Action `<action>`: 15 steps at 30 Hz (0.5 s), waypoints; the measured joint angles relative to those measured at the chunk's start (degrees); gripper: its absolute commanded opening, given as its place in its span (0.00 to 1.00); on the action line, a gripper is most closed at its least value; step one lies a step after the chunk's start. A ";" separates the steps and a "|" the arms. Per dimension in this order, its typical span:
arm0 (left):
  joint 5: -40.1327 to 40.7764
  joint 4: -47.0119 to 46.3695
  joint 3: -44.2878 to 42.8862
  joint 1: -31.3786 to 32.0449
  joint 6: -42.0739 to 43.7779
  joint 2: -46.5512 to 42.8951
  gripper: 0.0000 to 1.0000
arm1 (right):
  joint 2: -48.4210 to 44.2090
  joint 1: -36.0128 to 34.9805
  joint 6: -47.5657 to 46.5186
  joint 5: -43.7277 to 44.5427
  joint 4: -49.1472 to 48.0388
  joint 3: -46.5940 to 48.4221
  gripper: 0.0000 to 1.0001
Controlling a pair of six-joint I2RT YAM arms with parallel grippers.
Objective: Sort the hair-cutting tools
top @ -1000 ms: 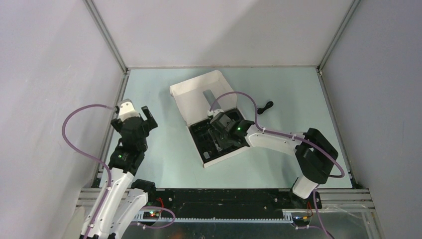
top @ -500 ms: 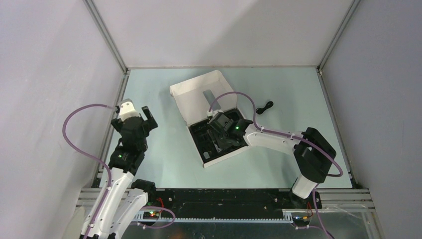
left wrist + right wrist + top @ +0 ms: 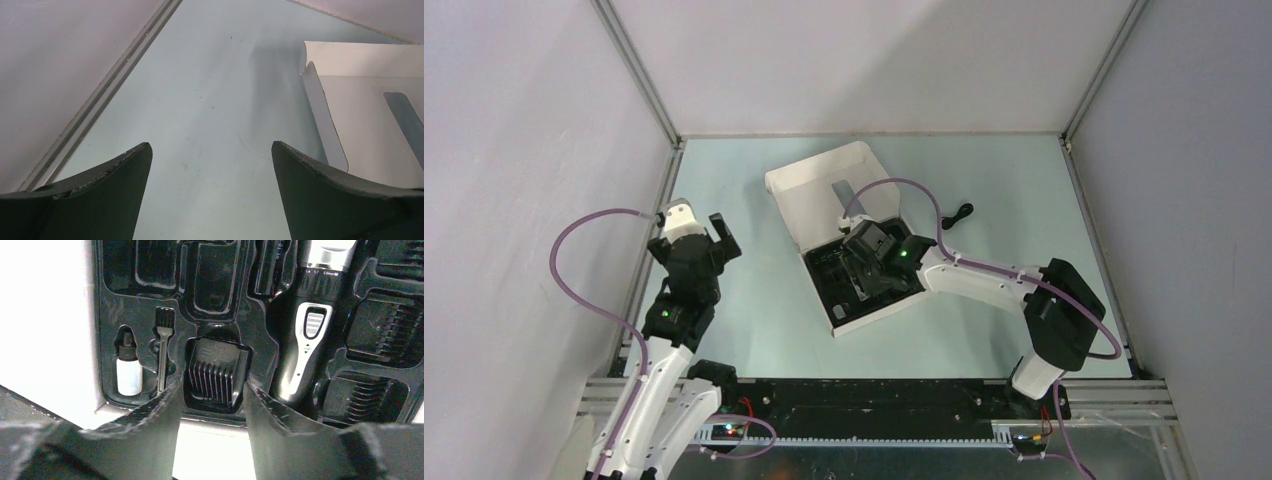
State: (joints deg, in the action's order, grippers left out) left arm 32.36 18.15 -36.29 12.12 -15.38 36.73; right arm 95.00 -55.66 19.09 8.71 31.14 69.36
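The table [image 3: 754, 310] carries the white box [image 3: 819, 185] mid-surface. My left gripper [image 3: 210, 150] hangs wide open and empty near the left edge. Over the black tray [image 3: 107, 315], my right gripper [image 3: 212, 405] has just spread to about halfway and holds nothing. It straddles the comb attachment [image 3: 216, 372], seated in a tray-edge pocket beside the clipper [image 3: 307, 340]. I judge that piece placed.

light: soft, even, overhead | glare: white box [image 3: 45, 315] overexposed, black tray [image 3: 260, 340] glossy | shadows: faint
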 measured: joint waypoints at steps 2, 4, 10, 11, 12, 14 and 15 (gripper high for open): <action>0.00 0.00 0.00 0.00 0.00 0.00 0.96 | -0.13 0.04 -0.22 0.07 -0.07 0.11 0.37; -0.02 -0.02 0.00 0.00 0.00 0.00 0.96 | -0.13 0.35 -0.52 0.07 -0.07 0.15 0.30; -0.04 -0.02 0.00 0.00 0.00 0.00 0.96 | 0.37 1.22 -0.83 0.07 -0.09 0.22 0.17; -0.04 0.00 0.00 0.00 0.00 0.00 0.96 | 0.63 1.33 -0.90 0.07 -0.09 0.22 0.15; -0.07 -0.02 0.00 0.00 0.00 0.00 0.96 | 1.03 1.42 -0.92 0.09 -0.09 0.26 0.14; -0.04 -0.02 0.00 0.00 0.00 0.00 0.96 | 1.86 1.57 -0.96 0.09 -0.04 0.28 0.13; -0.04 -0.02 0.00 0.00 0.00 0.00 0.96 | 2.34 1.64 -0.98 0.09 -0.02 0.31 0.12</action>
State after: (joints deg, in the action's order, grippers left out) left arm 32.32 18.13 -36.29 12.12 -15.38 36.73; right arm 97.34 -54.02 18.11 8.80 31.11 69.67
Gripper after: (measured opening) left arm 0.963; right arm 0.140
